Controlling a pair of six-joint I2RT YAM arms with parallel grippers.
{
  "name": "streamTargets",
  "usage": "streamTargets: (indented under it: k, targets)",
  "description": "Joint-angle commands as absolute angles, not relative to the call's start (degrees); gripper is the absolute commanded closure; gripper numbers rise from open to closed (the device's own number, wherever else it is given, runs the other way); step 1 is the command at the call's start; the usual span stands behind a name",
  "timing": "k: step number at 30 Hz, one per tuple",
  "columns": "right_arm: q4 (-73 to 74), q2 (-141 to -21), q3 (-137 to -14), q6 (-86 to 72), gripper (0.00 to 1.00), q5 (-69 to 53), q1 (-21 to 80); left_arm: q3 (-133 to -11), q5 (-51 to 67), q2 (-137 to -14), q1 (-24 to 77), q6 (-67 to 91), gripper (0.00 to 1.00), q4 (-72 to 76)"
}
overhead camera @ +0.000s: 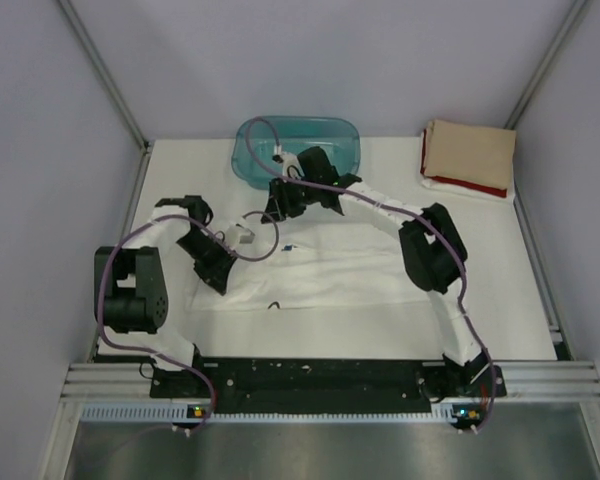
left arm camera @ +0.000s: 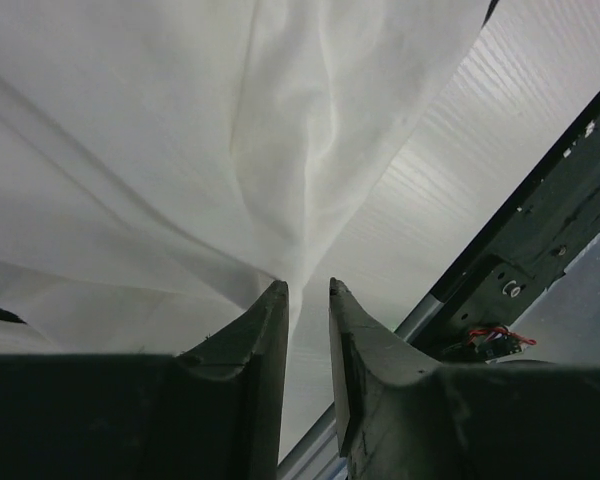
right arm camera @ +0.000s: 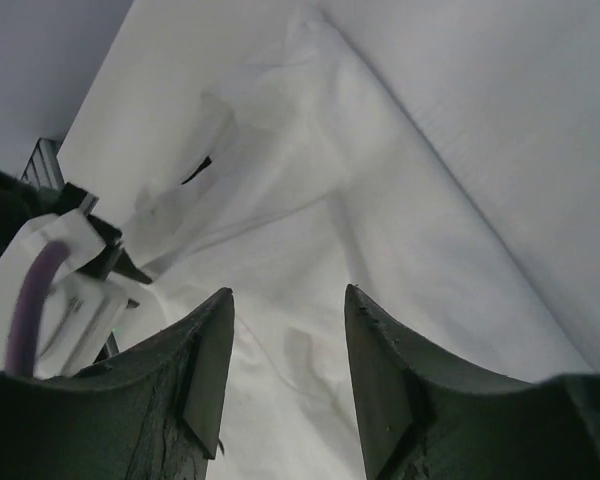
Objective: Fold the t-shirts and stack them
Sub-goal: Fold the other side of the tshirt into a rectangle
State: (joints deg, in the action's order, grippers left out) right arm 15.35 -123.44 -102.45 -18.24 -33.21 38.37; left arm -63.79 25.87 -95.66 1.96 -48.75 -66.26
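The white t-shirt [overhead camera: 350, 270] lies spread across the middle of the table, and its print is hidden apart from a small blue fleck. My left gripper [overhead camera: 218, 282] is at the shirt's near-left part. In the left wrist view my left gripper [left arm camera: 308, 285] has its jaws nearly together, and taut folds of the white cloth [left arm camera: 180, 150] run to its tips. My right gripper [overhead camera: 272, 214] hovers over the shirt's far-left part. In the right wrist view my right gripper [right arm camera: 288, 292] is open and empty just above the cloth [right arm camera: 310, 220]. A folded tan t-shirt [overhead camera: 470, 152] lies on a red one [overhead camera: 472, 186] at the back right.
A translucent teal tub [overhead camera: 295, 145] stands at the back centre, just behind my right wrist. The black and silver base rail [left arm camera: 540, 230] runs along the near edge, close to my left gripper. Grey walls close in the table on both sides.
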Motion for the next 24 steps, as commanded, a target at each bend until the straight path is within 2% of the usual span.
streamTargets:
  k: [1,8,18,21,24]
  targets:
    - [2.9,-130.4,-108.0,-24.0,0.54,-36.5,40.5,-60.6,28.1,-92.2,2.1,-50.9,0.69,-68.2]
    - [4.8,-141.1,-118.8,-25.4,0.61,-34.2,43.8,-59.4,27.9,-91.6,1.9,-49.9,0.65,-66.3]
    - [6.8,-143.5,-117.2,-23.5,0.6,-31.3,45.9,-57.7,27.8,-91.8,1.8,-50.0,0.63,-65.9]
    - [7.0,-143.3,-117.5,-22.4,0.56,-30.2,45.8,-57.7,27.7,-91.8,1.8,-50.0,0.67,-65.7]
    - [8.9,-143.0,-119.7,-20.6,0.54,-29.4,45.9,-57.7,27.3,-92.2,1.9,-49.8,0.79,-65.4]
